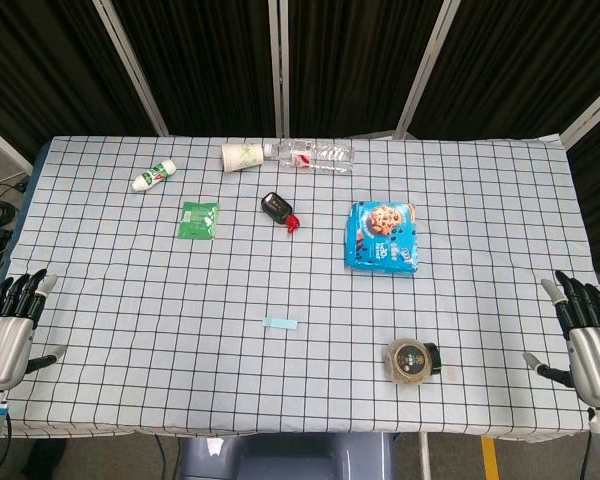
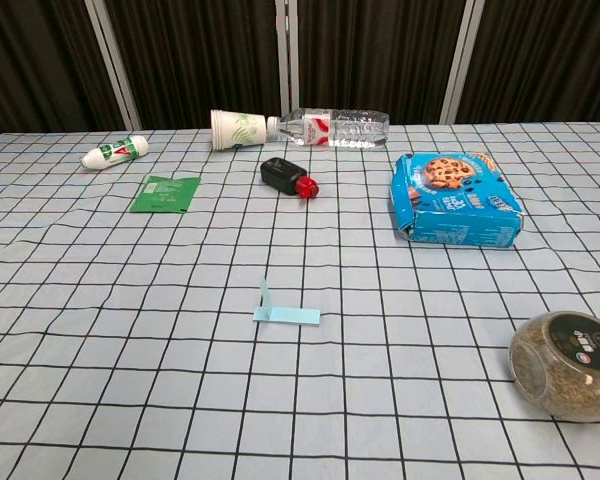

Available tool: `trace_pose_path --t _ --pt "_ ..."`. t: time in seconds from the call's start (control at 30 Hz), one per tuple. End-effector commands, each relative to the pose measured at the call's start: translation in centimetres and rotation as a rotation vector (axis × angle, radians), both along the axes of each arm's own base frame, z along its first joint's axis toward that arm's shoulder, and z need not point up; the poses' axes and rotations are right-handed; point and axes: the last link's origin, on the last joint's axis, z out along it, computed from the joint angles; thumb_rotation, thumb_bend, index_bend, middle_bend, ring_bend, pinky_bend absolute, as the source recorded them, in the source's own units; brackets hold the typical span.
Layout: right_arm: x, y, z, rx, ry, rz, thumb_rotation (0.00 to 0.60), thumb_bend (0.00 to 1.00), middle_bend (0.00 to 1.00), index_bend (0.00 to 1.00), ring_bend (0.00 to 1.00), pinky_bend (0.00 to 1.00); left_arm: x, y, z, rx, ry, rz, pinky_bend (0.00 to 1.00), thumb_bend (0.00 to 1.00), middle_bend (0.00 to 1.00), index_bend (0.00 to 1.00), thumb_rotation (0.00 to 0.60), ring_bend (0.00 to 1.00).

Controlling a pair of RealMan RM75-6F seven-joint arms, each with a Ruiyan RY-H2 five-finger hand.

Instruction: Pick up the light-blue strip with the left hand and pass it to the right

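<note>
Nearest, at the front corners of the checked surface (image 1: 130, 390), the two hands rest apart from everything; the left hand (image 1: 8, 335) sits at the near left edge with its fingers (image 1: 22, 290) spread and released, holding nothing; the right hand (image 1: 590, 340) mirrors it at the near right edge, fingers (image 1: 575, 295) likewise splayed and empty (only the head view shows either hand).

Between them, a little left of centre and well apart from both, lies the light-blue strip (image 2: 286, 314); it rests flat on the cloth, though in the chest view its left end is bent upward. To its right, near the front edge, a round jar (image 2: 570, 364) lies on its side, filled with something brownish and speckled; its dark lid faces right in the head view.

Farther back on the right sits a blue cookie box (image 2: 454, 199), lying flat; left of it, near the middle, a small black bottle with a red cap (image 2: 288, 177) lies tipped over; further left is a flat green sachet (image 2: 166, 193).

At the far edge a white and green tube (image 2: 115, 152) lies on the left; towards the centre a paper cup (image 2: 240, 128) lies on its side, and a clear plastic water bottle (image 2: 335, 127) lies just beside it, its cap end at the cup's base; dark curtains hang behind.
</note>
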Motion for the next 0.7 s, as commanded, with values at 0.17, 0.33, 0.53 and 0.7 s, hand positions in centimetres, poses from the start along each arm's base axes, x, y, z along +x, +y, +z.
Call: trace_pose_path --t 0.17,0.33,0.53,0.7 --pt "0.0 0.0 0.1 -0.006 0.001 -0.003 0.600 0.00 0.00 0.06 0.00 0.00 0.5 0.9 -1.0 -0.053 -0.009 -0.053 0.00 0.00 0.00 0.00 0.600 0.00" --pt "0.0 -0.2 0.0 -0.013 0.008 -0.012 0.600 0.00 0.00 0.06 0.00 0.00 3.0 4.9 -3.9 -0.207 -0.025 -0.271 0.00 0.00 0.00 0.03 0.600 0.00" --pt "-0.6 -0.7 0.1 -0.027 0.017 -0.041 0.600 0.00 0.00 0.06 0.00 0.00 7.0 8.5 -7.0 -0.329 0.013 -0.476 0.00 0.05 0.00 0.19 0.600 0.00" --pt "-1.1 -1.1 0.1 -0.040 0.035 -0.068 0.600 0.00 0.00 0.06 0.00 0.00 11.1 11.0 -10.1 -0.415 0.101 -0.640 0.00 0.31 0.00 0.36 0.600 0.00"
